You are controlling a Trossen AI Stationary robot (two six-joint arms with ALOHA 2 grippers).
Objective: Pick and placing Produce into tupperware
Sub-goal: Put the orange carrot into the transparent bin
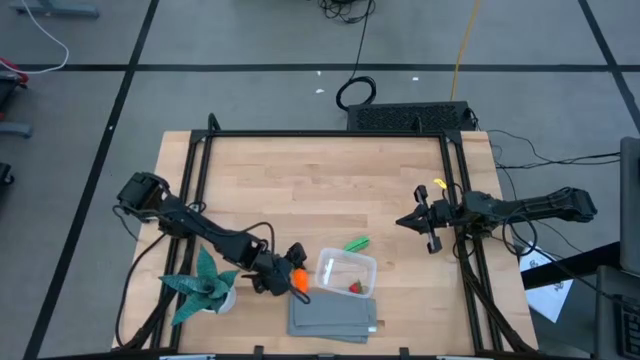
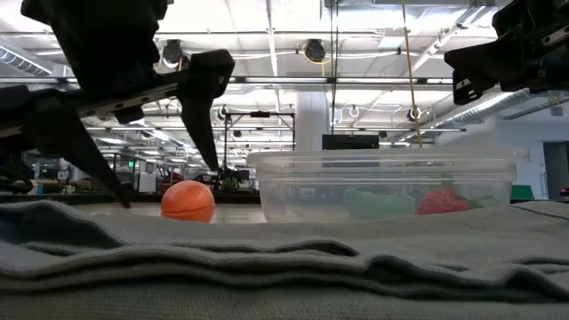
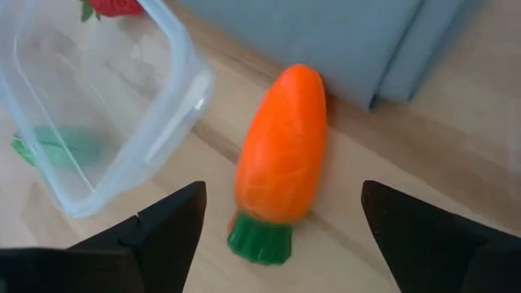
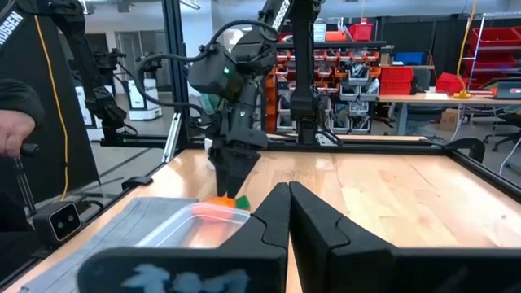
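The orange carrot with its green top lies on its side on the wood, between the clear tupperware and the grey cloth. My left gripper is open and slants down over the carrot, one finger on either side of its green end, touching nothing. The red berry lies inside the tupperware. The green pod lies on the table just beyond the tupperware's far side. My right gripper is shut and waits level at the table's right.
A teal spiky plant in a white pot stands near the front edge, left of my left gripper. The folded grey cloth lies at the front edge below the tupperware. Bare wood fills the table's middle and far half.
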